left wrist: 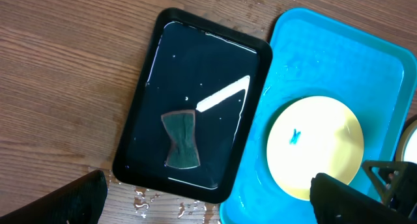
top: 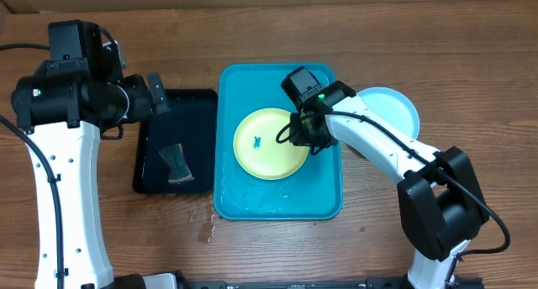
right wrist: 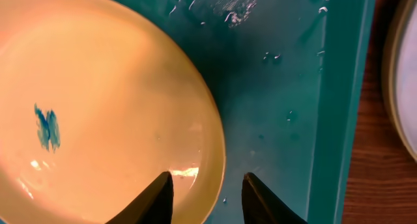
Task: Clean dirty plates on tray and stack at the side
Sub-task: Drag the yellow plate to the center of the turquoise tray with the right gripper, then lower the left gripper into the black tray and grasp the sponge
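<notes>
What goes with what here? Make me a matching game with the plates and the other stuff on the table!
Things:
1. yellow plate
2. light blue plate
3. dark sponge

Places:
A. lying in the black tray
B. on the wooden table, just right of the turquoise tray
C. in the turquoise tray, with a small blue smudge on it

Pairs: 1-C, 2-B, 3-A
</notes>
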